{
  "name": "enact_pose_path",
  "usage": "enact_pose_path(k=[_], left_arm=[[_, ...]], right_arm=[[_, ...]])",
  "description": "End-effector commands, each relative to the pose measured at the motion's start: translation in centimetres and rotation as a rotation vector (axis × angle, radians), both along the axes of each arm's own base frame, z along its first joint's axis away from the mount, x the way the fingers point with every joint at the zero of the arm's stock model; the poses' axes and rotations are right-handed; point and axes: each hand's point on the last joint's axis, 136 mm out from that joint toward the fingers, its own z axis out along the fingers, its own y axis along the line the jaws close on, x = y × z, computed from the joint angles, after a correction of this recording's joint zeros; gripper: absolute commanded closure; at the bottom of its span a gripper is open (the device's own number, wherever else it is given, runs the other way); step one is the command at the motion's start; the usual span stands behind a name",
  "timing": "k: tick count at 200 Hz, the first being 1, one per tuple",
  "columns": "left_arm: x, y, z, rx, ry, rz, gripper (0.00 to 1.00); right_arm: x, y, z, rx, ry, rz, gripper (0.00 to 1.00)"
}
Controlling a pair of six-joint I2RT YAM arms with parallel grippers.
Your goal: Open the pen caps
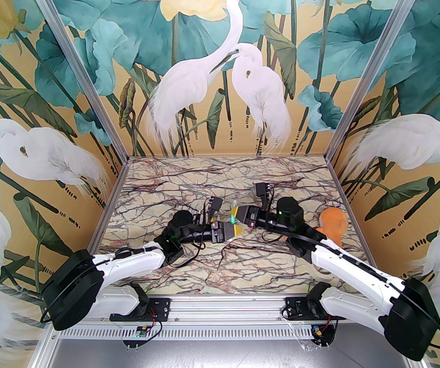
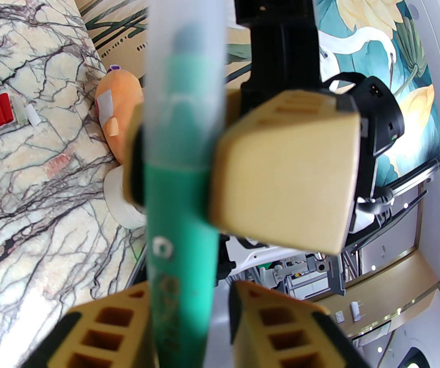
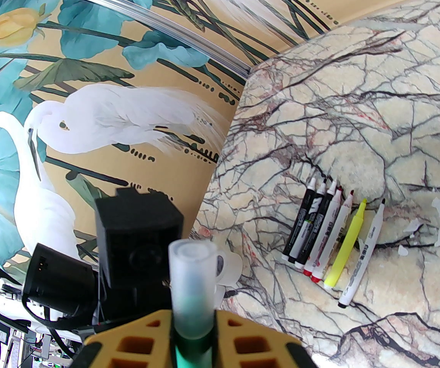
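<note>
Left wrist view: over the marbled table (image 2: 32,167), with an orange plush toy (image 2: 118,102) lying behind, your two grippers meet on one green marker (image 2: 181,224). The right gripper (image 2: 181,159) is clamped where barrel meets cap. The left gripper (image 2: 189,297) brackets the barrel lower down, jaws narrow, though you cannot tell whether they grip. Seven bare-tipped markers (image 3: 331,236) lie side by side on the table. The frosted cap (image 2: 185,52) is still on the green marker. Loose caps (image 2: 1,111), red and whitish, lie in a row near the toy.
</note>
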Motion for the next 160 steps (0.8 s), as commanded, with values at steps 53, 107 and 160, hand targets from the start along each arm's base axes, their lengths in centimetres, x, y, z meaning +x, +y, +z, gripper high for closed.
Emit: enact_pose_path(k=[53,107,160], left_arm=[[-0.7,0.0,-1.6,0.064,-0.068,-0.05,0.92],[-2.7,-0.1,-3.0,0.171,-0.098,-0.135,0.92],[-3.3,-0.4,-2.5,0.196,-0.125,-0.154,0.93]], right_arm=[[-0.4,-0.8,-0.1,-0.021,0.003,-0.034,0.63],[-0.1,-2.1,0.0,-0.11,0.041,-0.096,0.53],[0.4,-1.4,-1.0,-0.163,0.104,-0.081,0.54]])
